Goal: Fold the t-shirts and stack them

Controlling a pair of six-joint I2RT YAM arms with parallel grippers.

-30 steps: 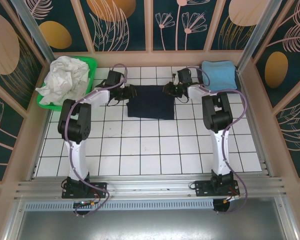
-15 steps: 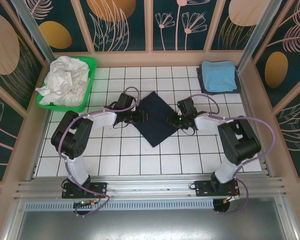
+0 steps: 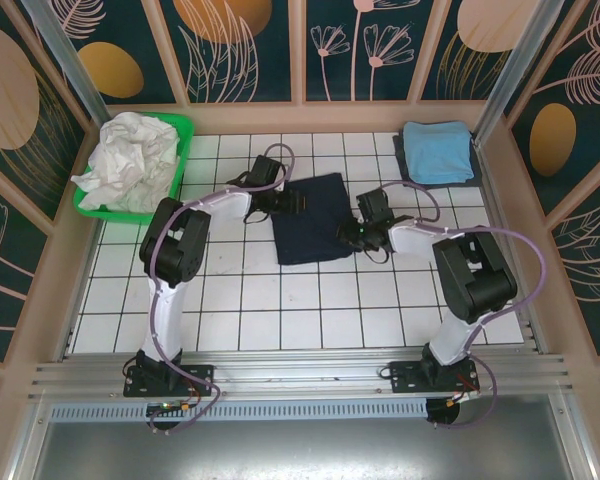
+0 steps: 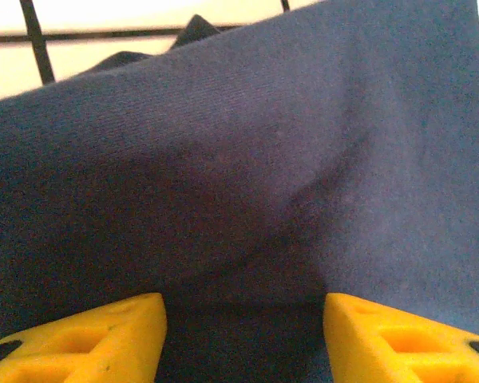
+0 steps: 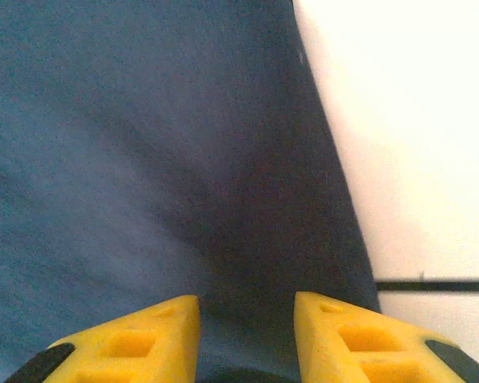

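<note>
The navy t-shirt (image 3: 313, 218), folded, lies on the tiled table (image 3: 280, 300) near its far middle. It is squarer to the grid than half a second ago, when it sat turned like a diamond and closer in. The left gripper (image 3: 298, 203) has moved back to the shirt's far-left edge; in the wrist view its fingers (image 4: 88, 343) stand apart with puckered cloth between, not pinched. The right gripper (image 3: 348, 236) is at the near-right edge, jaws part open over the fabric. The light blue t-shirt (image 3: 437, 152) stays in the far-right corner.
</note>
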